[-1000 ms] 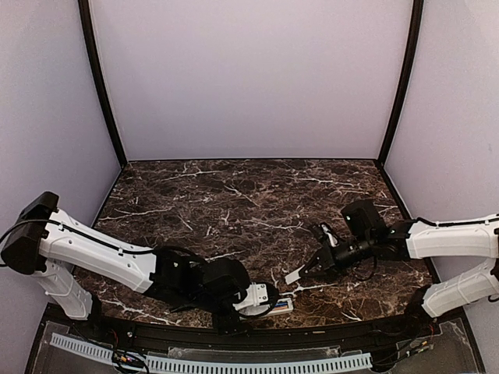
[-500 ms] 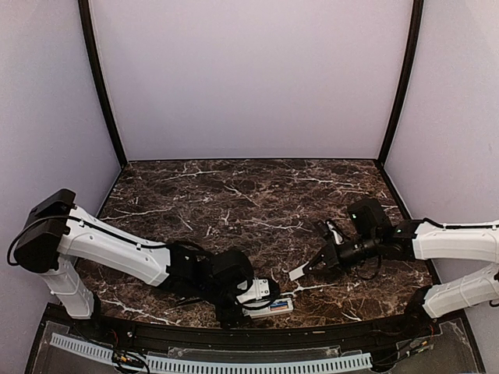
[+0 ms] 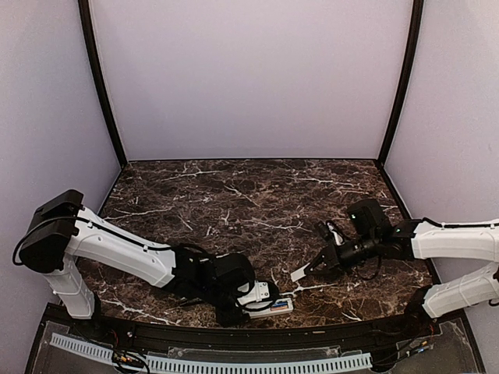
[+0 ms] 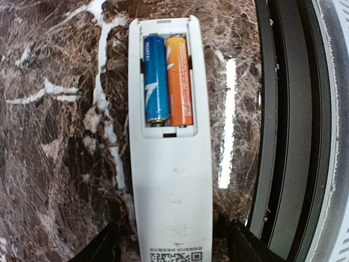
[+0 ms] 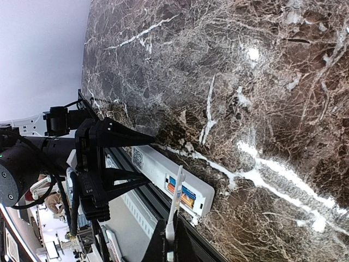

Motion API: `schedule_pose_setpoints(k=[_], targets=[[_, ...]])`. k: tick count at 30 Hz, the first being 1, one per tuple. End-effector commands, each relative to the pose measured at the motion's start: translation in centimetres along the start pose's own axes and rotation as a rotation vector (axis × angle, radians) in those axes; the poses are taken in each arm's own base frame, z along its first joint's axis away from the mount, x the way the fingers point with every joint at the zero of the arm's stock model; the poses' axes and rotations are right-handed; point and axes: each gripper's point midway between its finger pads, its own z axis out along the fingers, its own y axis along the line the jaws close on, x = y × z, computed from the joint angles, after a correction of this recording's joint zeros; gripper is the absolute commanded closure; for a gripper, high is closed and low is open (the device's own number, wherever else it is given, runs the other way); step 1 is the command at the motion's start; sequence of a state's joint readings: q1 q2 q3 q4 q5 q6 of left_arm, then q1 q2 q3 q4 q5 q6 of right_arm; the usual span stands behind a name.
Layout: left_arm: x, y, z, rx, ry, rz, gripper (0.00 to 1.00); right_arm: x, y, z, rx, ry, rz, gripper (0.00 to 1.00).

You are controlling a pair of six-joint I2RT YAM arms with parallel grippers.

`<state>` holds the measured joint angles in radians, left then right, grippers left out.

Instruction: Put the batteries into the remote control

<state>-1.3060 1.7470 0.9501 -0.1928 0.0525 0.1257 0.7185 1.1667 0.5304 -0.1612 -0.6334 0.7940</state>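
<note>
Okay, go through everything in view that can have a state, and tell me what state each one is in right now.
remote control: lying back up, battery recess uncovered.
blue battery: seated in the recess.
orange battery: seated beside the blue one.
thin white piece: gripped, probably the battery cover.
left end effector: open, fingers flanking the remote's end.
right end effector: shut on the thin white piece.

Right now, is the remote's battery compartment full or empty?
Full: blue battery and orange battery lie side by side in the recess of the remote; the right hand holds a thin white piece.
</note>
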Motion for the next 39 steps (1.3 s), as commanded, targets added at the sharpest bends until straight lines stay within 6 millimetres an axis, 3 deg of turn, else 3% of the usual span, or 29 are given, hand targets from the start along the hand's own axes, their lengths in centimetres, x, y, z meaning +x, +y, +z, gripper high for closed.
schedule_pose_setpoints(k=[1, 8, 12, 16, 22, 27, 39], targets=[[0.8, 0.1, 0.1, 0.002, 0.034, -0.031, 0.40, -0.3, -0.3, 0.3, 0.000, 0.006, -0.001, 1.00], [1.8, 0.7, 0.4, -0.031, 0.059, -0.094, 0.54, -0.8, 1.0, 0.3, -0.047, 0.005, -0.026, 1.00], [2.3, 0.8, 0.3, -0.041, 0.069, -0.174, 0.63, 0.5, 1.0, 0.6, -0.098, 0.045, -0.021, 1.00], [2.1, 1.4, 0.1, -0.078, 0.060, -0.227, 0.71, 1.2, 1.0, 0.7, -0.169, 0.022, 0.026, 1.00], [1.2, 2.0, 0.5, -0.109, 0.040, -0.280, 0.82, 0.6, 2.8, 0.6, -0.247, -0.026, -0.032, 1.00], [-0.8, 3.1, 1.8, -0.153, 0.001, -0.288, 0.83, 1.1, 2.0, 1.8, -0.248, 0.038, -0.018, 1.00], [-0.8, 2.9, 2.6, -0.095, 0.013, -0.281, 0.84, 0.9, 1.5, 3.4, -0.238, 0.122, -0.030, 1.00]])
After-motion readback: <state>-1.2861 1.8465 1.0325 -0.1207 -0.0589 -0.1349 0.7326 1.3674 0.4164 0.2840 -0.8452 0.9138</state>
